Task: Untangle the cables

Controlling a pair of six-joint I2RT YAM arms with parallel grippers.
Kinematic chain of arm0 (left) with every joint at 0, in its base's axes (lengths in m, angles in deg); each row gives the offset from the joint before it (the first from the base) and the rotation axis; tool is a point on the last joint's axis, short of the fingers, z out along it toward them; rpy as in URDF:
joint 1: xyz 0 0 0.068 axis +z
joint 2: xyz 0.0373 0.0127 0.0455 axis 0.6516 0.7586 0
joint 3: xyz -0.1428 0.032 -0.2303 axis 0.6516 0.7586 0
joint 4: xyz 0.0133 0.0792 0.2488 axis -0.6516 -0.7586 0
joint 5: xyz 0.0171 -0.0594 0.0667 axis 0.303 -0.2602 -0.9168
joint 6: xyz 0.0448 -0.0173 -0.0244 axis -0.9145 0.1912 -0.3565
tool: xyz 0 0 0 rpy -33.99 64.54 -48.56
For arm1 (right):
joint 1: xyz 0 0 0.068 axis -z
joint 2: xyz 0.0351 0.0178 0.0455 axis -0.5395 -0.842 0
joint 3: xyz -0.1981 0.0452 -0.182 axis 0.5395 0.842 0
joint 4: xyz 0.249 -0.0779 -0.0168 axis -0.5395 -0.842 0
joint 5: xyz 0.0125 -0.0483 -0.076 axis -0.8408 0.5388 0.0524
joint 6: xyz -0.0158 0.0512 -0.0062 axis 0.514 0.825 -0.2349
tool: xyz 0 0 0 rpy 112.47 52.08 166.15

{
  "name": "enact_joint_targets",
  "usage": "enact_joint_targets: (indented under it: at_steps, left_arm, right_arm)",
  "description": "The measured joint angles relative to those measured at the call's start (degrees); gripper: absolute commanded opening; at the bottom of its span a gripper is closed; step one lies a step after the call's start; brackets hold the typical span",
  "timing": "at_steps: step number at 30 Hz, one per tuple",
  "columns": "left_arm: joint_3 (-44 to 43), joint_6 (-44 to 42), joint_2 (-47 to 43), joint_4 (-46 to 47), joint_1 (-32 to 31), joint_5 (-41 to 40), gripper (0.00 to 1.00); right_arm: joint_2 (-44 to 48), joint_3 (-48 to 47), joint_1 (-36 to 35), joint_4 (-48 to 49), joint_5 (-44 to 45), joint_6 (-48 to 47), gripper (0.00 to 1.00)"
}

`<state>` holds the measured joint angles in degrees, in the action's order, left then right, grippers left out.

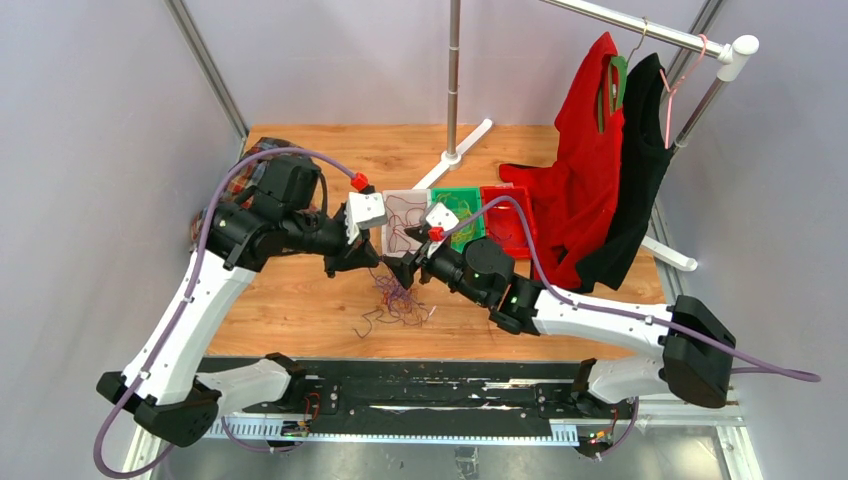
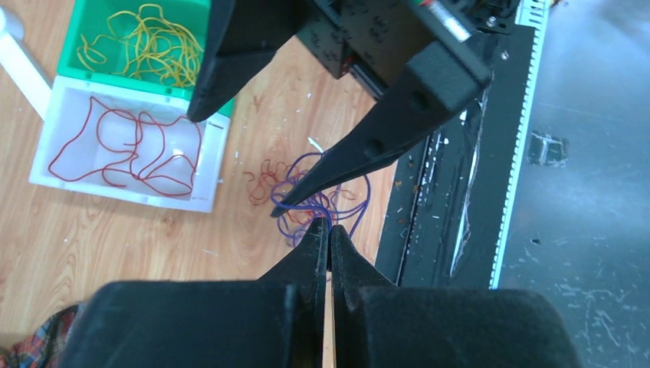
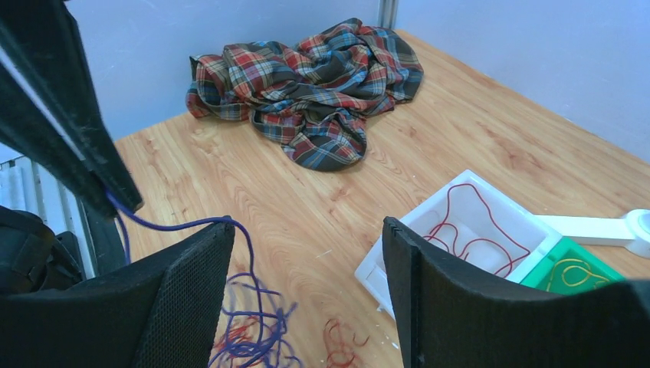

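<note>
Left wrist view, read left to right. Upper left: green tray (image 2: pixel 73 38) with a yellow cable, and below it a white tray (image 2: pixel 115 192) with one red cable laid out. Centre: loose purple and dark red cables (image 2: pixel 318 201) heaped on the wooden table (image 2: pixel 115 253). Lower centre: left gripper (image 2: pixel 328 230), fingers pressed together, tips at the near edge of the heap. From upper right, one dark finger of the other arm reaching over the same heap.

Right wrist view. Upper left: tip of the left gripper clamped on a purple strand (image 3: pixel 176 225). Leaves that tip, runs rightward across the picture, then bends down into the heap at bottom centre. Lower half: right gripper (image 3: pixel 306 230), fingers wide apart and holding nothing. Drops just inside the gap, close against the left-hand finger (image 3: pixel 184 299), well apart from the right-hand one. Top centre: plaid cloth (image 3: pixel 306 92), far from the work.

Judged from this: right gripper nearest the free run of strand; likely needs a slight shift toward picture left before closing.
</note>
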<state>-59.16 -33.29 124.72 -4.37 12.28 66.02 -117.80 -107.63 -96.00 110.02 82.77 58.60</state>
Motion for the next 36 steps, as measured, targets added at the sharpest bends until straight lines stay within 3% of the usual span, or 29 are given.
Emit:
enact_joint_targets:
  at_steps: [11,18,25,29,33,36]
  left_arm:
    - [-7.0,-1.8,0.5,-4.4,-2.5,0.8,0.00]
    - [-16.2,-1.9,1.9,-6.9,-3.3,3.5,0.00]
    - [-29.0,-0.4,3.5,-7.9,-3.6,5.6,0.00]
    - [-41.4,1.0,6.0,-8.1,-3.7,5.5,0.00]
    - [-54.6,1.8,8.8,-7.3,-3.7,3.5,0.00]
    - [-57.7,1.7,8.3,-4.9,-3.7,0.6,0.00]
  right_arm:
    - [-5.9,-3.3,-0.1,1.9,-2.2,0.9,0.72]
    - [-11.5,-3.3,-0.3,4.3,-0.6,1.2,0.70]
    - [-15.8,-1.2,-0.3,7.6,3.7,1.4,0.64]
    - [-16.2,3.4,-0.3,9.9,5.7,1.9,0.58]
    - [-16.2,8.6,-0.3,12.3,7.0,2.4,0.55]
    - [-16.2,12.7,-0.3,13.4,7.7,3.3,0.53]
